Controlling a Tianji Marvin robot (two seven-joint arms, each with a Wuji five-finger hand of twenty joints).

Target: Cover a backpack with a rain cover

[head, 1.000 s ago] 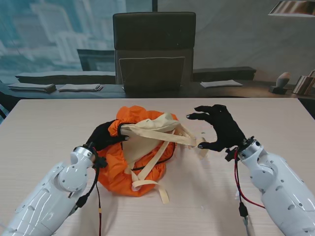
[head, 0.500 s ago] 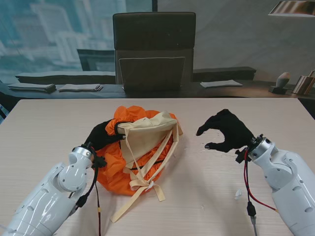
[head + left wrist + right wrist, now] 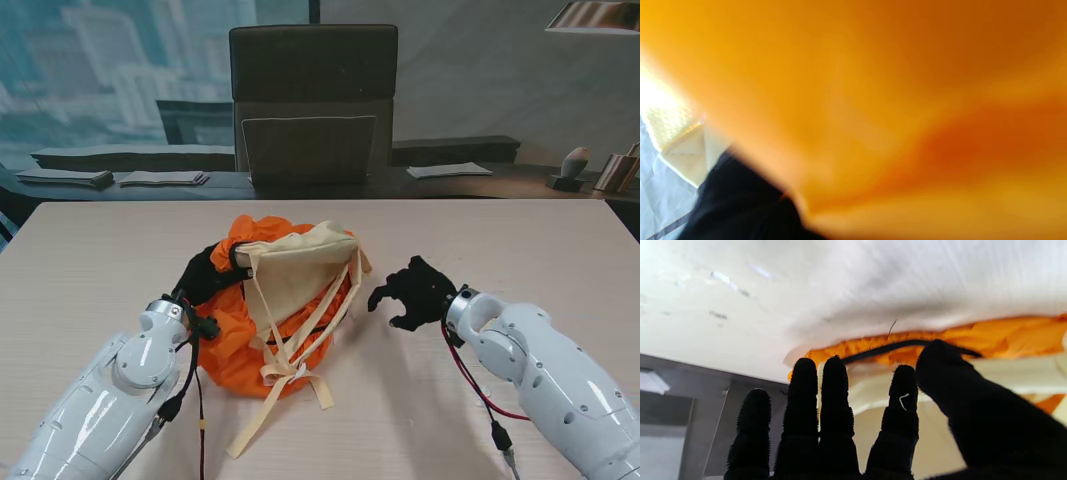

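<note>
A cream backpack (image 3: 300, 268) lies strap side up in the middle of the table, partly wrapped in an orange rain cover (image 3: 232, 352). Its cream straps (image 3: 288, 368) trail toward me. My left hand (image 3: 212, 272) is shut on the cover's edge at the backpack's left side, and orange fabric (image 3: 873, 100) fills the left wrist view. My right hand (image 3: 412, 292) hovers open just right of the backpack, fingers pointing at it and holding nothing. In the right wrist view its fingers (image 3: 833, 413) face the cover's black-corded orange rim (image 3: 900, 346) and the backpack (image 3: 1007, 373).
A dark office chair (image 3: 313, 105) stands behind the table's far edge, with a dark shelf of papers (image 3: 120, 178) behind it. A red and a black cable (image 3: 488, 400) hang along my right forearm. Bare wood table (image 3: 520, 240) lies to the right.
My right hand let go of the straps, which dropped back onto the bag and toward me. It then swung out right and came back in low beside the backpack. My left hand kept its hold.
</note>
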